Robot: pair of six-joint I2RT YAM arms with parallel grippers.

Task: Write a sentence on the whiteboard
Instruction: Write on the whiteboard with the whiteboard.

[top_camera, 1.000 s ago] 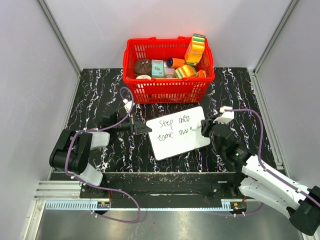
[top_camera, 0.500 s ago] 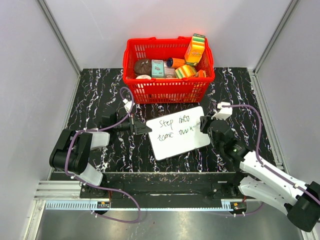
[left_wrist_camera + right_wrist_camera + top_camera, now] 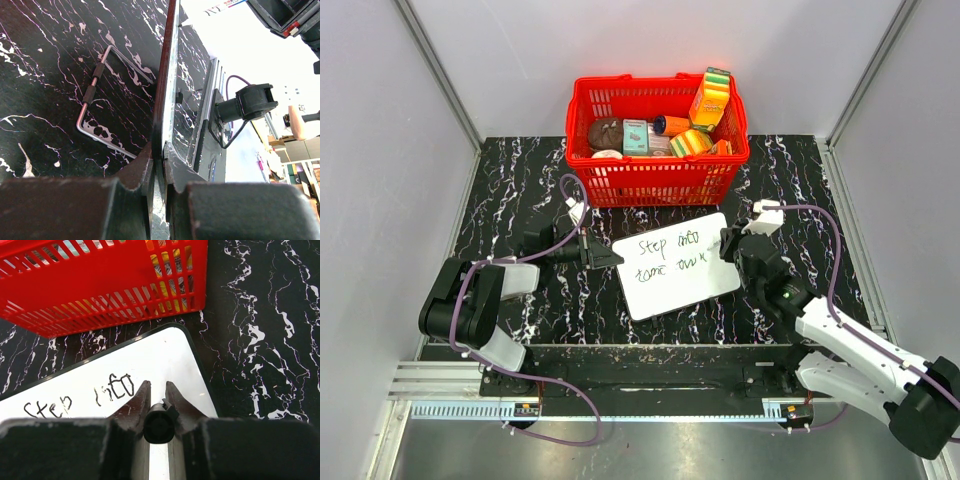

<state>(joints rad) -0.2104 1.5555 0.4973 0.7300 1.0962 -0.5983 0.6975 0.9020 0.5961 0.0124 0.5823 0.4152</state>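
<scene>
Over the last second the right end effector (image 3: pixel 728 250) has crept a little to the left and farther from the arm bases, closing in on the right edge of the whiteboard (image 3: pixel 672 292). The left arm and the board have not shifted.

The whiteboard is held up off the black marbled bench (image 3: pixel 515 185), slightly rotated, just on the near side of the red basket (image 3: pixel 655 182) and roughly midway between the two arms. The sentence (image 3: pixel 670 255) runs across it in two lines of thin black handwriting. The upper line reads "Step into", and the lower line is harder to read from above.

The left end effector (image 3: pixel 604 257) is clamped on the board's left edge. In the left wrist view its two fingers (image 3: pixel 145 167) press against either face of the thin edge, which runs away from the camera.

The right end effector sits over the board's right edge, beside the end of the writing. The right wrist view shows its fingers (image 3: pixel 136 402) closed around a black marker (image 3: pixel 159 426), seen end-on. Whether the tip touches the board cannot be told. Beyond it that view shows the words "Step into" (image 3: pixel 80 401) and the board's rounded far-right corner. The basket's slatted wall (image 3: pixel 100 282) stands just past it.

The basket holds several packages, among them an upright orange and yellow carton (image 3: pixel 710 97) at its far right corner.
</scene>
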